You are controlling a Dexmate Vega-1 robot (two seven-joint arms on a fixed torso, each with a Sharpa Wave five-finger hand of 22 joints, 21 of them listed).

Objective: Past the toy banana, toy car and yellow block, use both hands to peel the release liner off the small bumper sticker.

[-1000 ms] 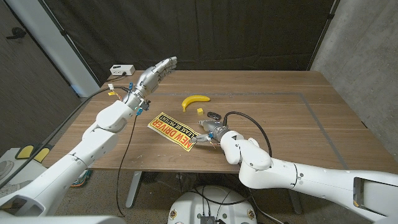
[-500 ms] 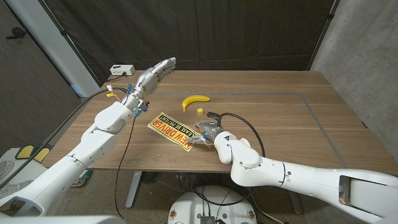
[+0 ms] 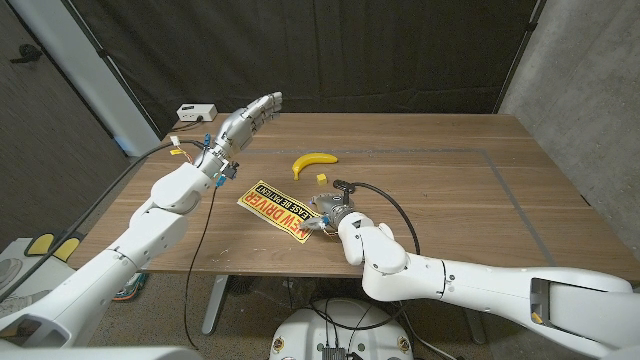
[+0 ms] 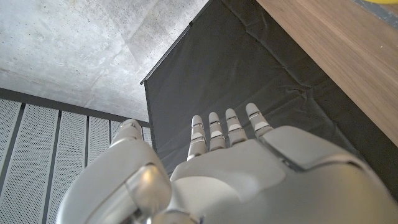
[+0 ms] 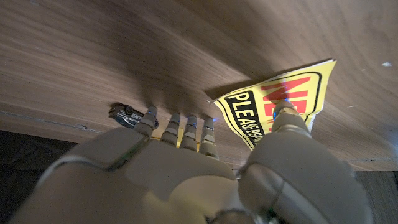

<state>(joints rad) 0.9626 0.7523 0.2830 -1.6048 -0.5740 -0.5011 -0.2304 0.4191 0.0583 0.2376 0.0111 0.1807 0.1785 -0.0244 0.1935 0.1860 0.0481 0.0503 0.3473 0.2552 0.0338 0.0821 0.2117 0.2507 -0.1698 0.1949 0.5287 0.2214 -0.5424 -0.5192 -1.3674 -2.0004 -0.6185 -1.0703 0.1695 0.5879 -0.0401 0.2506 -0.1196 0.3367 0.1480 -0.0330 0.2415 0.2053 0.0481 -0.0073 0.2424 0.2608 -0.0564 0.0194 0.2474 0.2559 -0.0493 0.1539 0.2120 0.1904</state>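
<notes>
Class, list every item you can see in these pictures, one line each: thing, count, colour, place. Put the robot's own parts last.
bumper sticker: one, yellow with red and black lettering, front middle of the table.
toy banana: one, yellow, behind the sticker.
yellow block: one, yellow, just in front of the banana.
toy car: one, dark, beside the right robot hand's fingers.
white box: one, white, table's far left corner.
table: one, brown wood.
left robot hand: one, silver, raised above the table's left, fingers straight.
right robot hand: one, silver, touching the sticker's right end.
</notes>
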